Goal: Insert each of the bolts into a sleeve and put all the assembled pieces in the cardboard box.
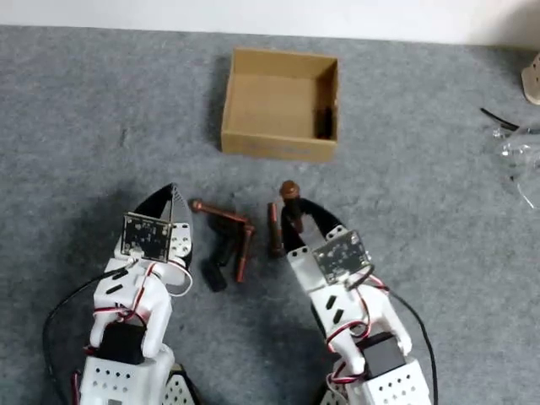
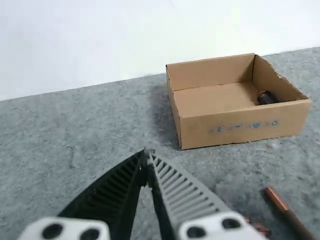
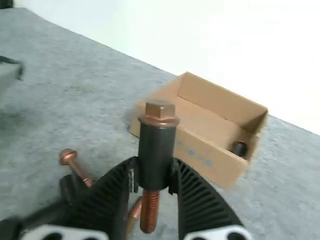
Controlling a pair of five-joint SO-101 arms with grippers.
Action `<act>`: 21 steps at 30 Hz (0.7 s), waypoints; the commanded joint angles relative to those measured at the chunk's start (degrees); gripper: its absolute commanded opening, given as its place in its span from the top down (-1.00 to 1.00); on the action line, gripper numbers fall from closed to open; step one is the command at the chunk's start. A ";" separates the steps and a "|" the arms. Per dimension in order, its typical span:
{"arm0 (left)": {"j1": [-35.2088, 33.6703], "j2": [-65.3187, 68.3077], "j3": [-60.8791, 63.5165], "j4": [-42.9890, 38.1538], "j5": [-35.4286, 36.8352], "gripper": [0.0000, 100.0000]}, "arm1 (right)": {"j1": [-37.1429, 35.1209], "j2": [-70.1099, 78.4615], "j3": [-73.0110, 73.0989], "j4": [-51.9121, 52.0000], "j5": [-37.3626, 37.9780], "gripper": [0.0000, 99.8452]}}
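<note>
My right gripper [image 3: 155, 176] is shut on a black sleeve with a copper bolt through it [image 3: 156, 142], held upright above the table [image 1: 289, 197]. The left gripper [image 2: 146, 161] is shut and holds nothing; it sits left of the loose parts [image 1: 173, 193]. Three copper bolts [image 1: 219, 211] [image 1: 245, 251] [image 1: 274, 228] lie between the arms, with two black sleeves [image 1: 221, 249] [image 1: 213, 278] beside them. The cardboard box [image 1: 274, 145] stands behind, and one assembled piece [image 1: 323, 123] rests in its right corner [image 2: 263, 97] [image 3: 239, 148].
The grey mat [image 1: 422, 194] covers the table. Clear plastic glasses and a black cable [image 1: 510, 143] lie at the far right edge. Open mat lies on either side of the box and between it and the grippers.
</note>
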 commanded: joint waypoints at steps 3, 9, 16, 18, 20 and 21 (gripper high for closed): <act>0.84 -0.66 1.19 -1.23 -0.35 0.99 | 4.44 -0.92 7.87 -2.68 0.35 0.99; 0.92 -0.66 1.19 -1.23 -0.35 0.98 | 4.70 -0.92 7.78 -0.48 0.53 0.99; 1.98 -0.66 1.19 -1.32 -0.26 0.98 | 4.70 -0.75 -2.95 0.13 -3.43 0.99; 2.86 -0.66 1.19 -1.32 -0.35 0.98 | 5.32 -0.75 -4.00 0.13 -3.52 0.99; 2.77 -0.66 1.19 -1.32 -0.35 0.98 | 5.76 -0.75 -4.53 -0.13 -3.52 0.99; 2.77 -0.66 1.19 -1.32 -0.35 0.98 | 5.93 -0.75 -5.49 -0.22 -3.60 0.99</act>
